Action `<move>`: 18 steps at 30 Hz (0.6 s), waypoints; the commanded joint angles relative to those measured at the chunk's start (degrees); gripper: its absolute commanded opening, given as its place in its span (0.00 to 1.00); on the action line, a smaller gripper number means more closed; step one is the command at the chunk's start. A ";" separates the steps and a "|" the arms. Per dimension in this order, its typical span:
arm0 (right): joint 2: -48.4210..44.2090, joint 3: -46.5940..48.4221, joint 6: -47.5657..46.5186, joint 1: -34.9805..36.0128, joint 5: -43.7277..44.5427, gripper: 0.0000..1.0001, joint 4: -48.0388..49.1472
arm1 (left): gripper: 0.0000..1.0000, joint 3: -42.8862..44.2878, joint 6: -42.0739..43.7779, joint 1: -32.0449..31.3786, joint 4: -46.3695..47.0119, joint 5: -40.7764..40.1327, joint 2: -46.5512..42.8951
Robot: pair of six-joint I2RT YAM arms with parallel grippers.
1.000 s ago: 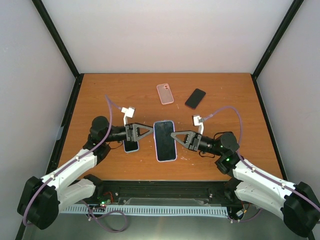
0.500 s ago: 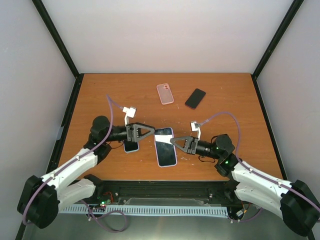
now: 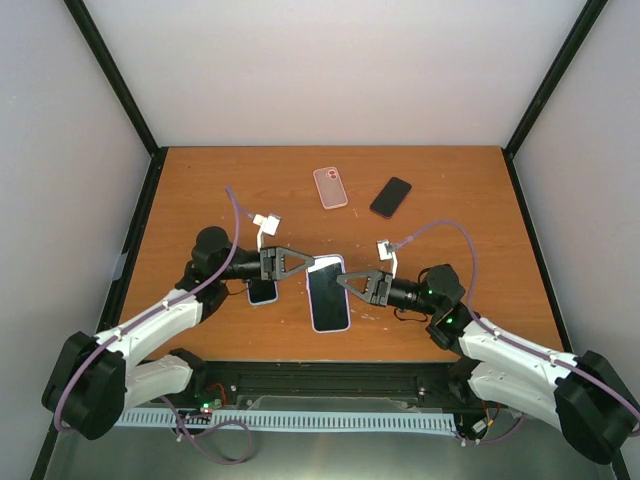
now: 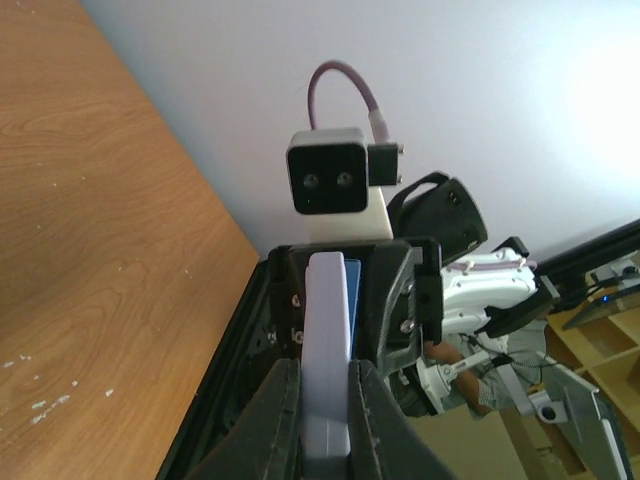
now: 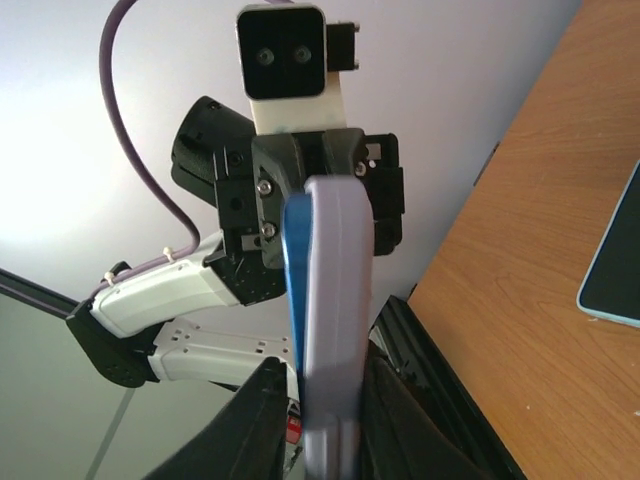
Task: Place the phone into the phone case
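Note:
A black-screened phone point(image 3: 328, 293) in a lavender phone case hangs tilted over the table's near middle, between both grippers. My left gripper point(image 3: 303, 264) is shut on its upper left corner. In the left wrist view the pads clamp the lavender case point(image 4: 325, 330), and the phone's blue edge point(image 4: 353, 290) shows beside it. My right gripper point(image 3: 343, 282) is at the phone's right edge. In the right wrist view its gripper point(image 5: 322, 368) straddles the case point(image 5: 342, 260) and the blue phone edge point(image 5: 294, 270), with a thin gap at the left finger.
A second phone in a pale blue case point(image 3: 262, 291) lies on the wooden table point(image 3: 200, 180) under the left arm. A pink case point(image 3: 331, 187) and a black phone point(image 3: 391, 196) lie at the back. Black frame rails run along the table's edges.
My left gripper, open before, has closed on the phone's corner. The right jaws have loosened slightly. Phone and right gripper have shifted a little lower.

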 commanded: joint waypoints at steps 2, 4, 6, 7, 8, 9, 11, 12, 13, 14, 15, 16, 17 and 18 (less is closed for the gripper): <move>-3.61 4.79 -6.46 0.29 1.98 0.28 -8.50 | 0.00 3.14 5.98 -0.64 -1.29 4.58 -0.25; -4.46 5.91 -7.40 0.29 3.06 0.32 -11.30 | 0.00 4.01 8.26 -0.64 -3.41 5.70 -0.44; -4.20 7.37 -7.68 0.29 3.11 0.33 -12.07 | 0.00 4.91 10.67 -0.64 -6.40 6.18 -0.72; -3.79 8.18 -7.75 0.27 2.81 0.33 -12.34 | 0.00 5.33 11.68 -0.64 -7.69 6.21 -0.89; -3.24 8.96 -7.77 0.29 2.61 0.33 -12.50 | 0.00 5.61 12.45 -0.64 -8.71 6.43 -1.07; -2.67 9.58 -7.80 0.29 2.29 0.33 -12.52 | 0.00 5.86 13.06 -0.62 -9.58 6.53 -1.31; -1.52 10.55 -7.90 0.27 1.73 0.32 -12.17 | 0.00 6.23 14.22 -0.62 -11.37 6.56 -1.72; -1.11 10.86 -7.98 0.29 1.56 0.31 -11.93 | 0.00 6.33 14.69 -0.64 -12.07 6.48 -2.01; -0.87 11.05 -8.03 0.29 1.56 0.28 -11.69 | 0.00 6.40 15.18 -0.64 -12.94 6.36 -2.23; -0.80 11.15 -8.29 0.29 1.63 0.23 -11.44 | 0.00 6.57 15.63 -0.64 -13.93 6.07 -2.34; -0.79 11.27 -8.54 0.29 1.76 0.17 -11.36 | 0.00 6.82 16.24 -0.62 -15.38 5.54 -2.53; -1.05 11.40 -9.22 0.29 2.08 0.11 -11.72 | 0.00 7.25 17.00 -0.64 -17.53 4.52 -2.81; -1.53 11.59 -10.00 0.29 2.80 0.05 -12.73 | 0.00 7.71 17.95 -0.61 -19.68 3.21 -2.96; -2.43 11.63 -11.26 0.29 3.59 0.03 -13.88 | 0.00 8.51 19.21 -0.64 -22.21 1.21 -3.10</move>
